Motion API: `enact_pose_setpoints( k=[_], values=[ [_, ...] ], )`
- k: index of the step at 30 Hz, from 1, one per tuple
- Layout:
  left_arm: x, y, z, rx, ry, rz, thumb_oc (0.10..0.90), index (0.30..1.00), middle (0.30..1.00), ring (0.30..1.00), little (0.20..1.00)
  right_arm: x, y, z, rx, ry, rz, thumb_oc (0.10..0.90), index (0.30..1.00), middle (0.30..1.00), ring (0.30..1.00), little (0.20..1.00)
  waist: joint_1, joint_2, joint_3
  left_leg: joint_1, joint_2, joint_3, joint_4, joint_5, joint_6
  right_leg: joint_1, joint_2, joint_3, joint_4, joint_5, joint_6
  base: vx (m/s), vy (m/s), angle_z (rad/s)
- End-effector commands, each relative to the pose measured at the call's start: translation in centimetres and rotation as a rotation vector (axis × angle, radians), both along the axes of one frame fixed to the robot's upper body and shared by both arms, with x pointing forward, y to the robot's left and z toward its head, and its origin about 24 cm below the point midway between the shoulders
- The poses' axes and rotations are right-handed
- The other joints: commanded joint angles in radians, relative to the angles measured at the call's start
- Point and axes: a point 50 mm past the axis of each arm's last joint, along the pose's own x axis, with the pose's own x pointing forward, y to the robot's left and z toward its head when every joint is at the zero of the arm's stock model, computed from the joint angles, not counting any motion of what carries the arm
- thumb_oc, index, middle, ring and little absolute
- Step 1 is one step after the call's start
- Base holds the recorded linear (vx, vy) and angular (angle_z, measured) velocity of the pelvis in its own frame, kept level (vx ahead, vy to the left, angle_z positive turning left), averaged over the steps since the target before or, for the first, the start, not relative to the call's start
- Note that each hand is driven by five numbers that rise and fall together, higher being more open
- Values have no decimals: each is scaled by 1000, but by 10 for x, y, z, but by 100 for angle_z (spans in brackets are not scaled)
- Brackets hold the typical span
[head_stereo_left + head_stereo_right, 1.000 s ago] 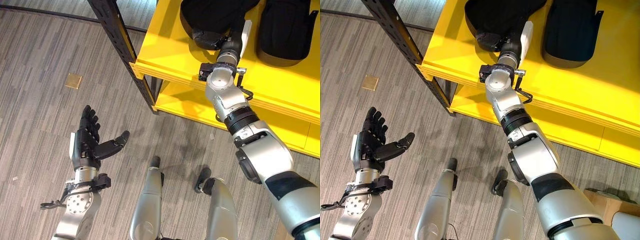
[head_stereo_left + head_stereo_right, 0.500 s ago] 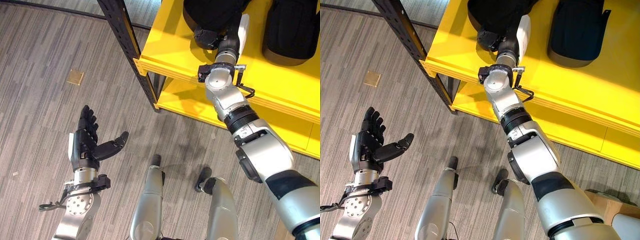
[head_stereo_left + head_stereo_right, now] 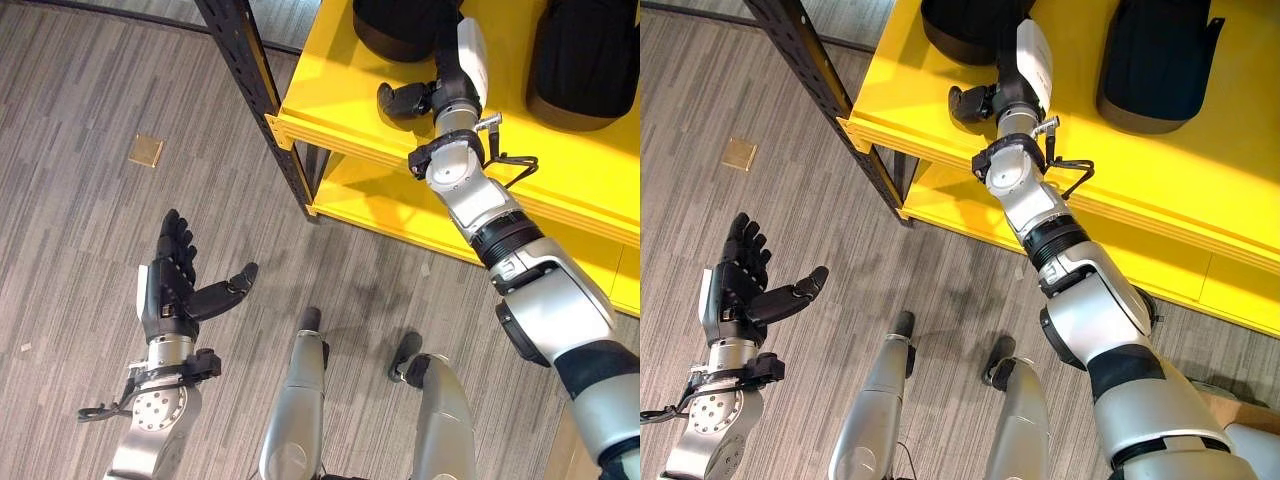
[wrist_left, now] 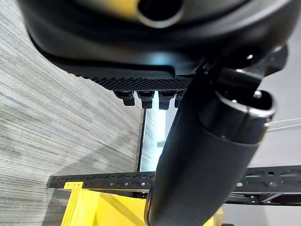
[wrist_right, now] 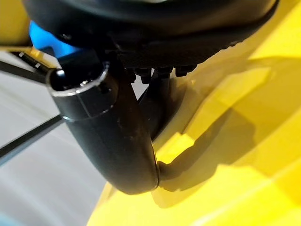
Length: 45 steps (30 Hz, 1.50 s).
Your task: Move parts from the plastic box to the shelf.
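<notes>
Two black parts sit on the yellow shelf point(image 3: 330, 95): one part point(image 3: 395, 25) just beyond the right hand point(image 3: 440, 85), the other part point(image 3: 590, 60) well to its right. The right hand hovers over the shelf, fingers loosely spread, holding nothing. A black upright post point(image 3: 245, 75) stands at the shelf's corner. The left hand point(image 3: 175, 285) hovers wide open over the grey floor point(image 3: 70, 230), where one small tan square point(image 3: 146, 151) lies

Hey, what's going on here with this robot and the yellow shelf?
The right robot hand is over the yellow shelf, beside a black part lying there, fingers relaxed and holding nothing. A second black part lies further right. The left robot hand hangs open and empty above the floor.
</notes>
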Motion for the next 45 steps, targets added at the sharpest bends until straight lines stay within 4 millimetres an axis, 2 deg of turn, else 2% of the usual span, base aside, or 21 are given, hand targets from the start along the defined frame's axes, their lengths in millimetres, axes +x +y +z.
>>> enact_pose_setpoints(
  k=[1,14,25,42,45],
  values=[
    [-14,6,49,73,-266,2,900,1000,1000,1000,1000,-6,-7,34,-18,-121,-14,900,1000,1000,1000,1000,3,-17,-2,-30,8,18,-47,42,78,85,-9,68,-75,39,76,-15,-2,-8],
    [-12,7,47,85,-243,-6,900,1000,1000,1000,1000,-8,-15,10,13,-81,21,900,1000,1000,1000,1000,-17,-26,-16,10,17,25,-58,39,75,120,-5,66,-89,40,77,-5,-3,-2],
    [-11,8,41,103,-201,-27,900,1000,1000,1000,1000,-16,-24,-1,-144,-68,53,900,1000,1000,1000,1000,-34,-46,-39,63,25,22,-84,43,67,176,1,60,-117,39,77,-1,-2,-1],
    [-10,9,37,100,-177,-32,900,1000,1000,1000,1000,-22,-36,-1,-233,-72,55,900,1000,1000,1000,1000,-57,-59,-78,119,39,26,-103,40,58,222,10,63,-138,32,77,3,-4,-1],
    [-10,10,35,98,-172,-32,900,1000,1000,1000,1000,-24,-36,6,-225,-101,55,900,1000,1000,1000,1000,-60,-59,-88,128,42,27,-105,37,57,227,12,64,-138,30,78,21,-13,-6]
  ],
)
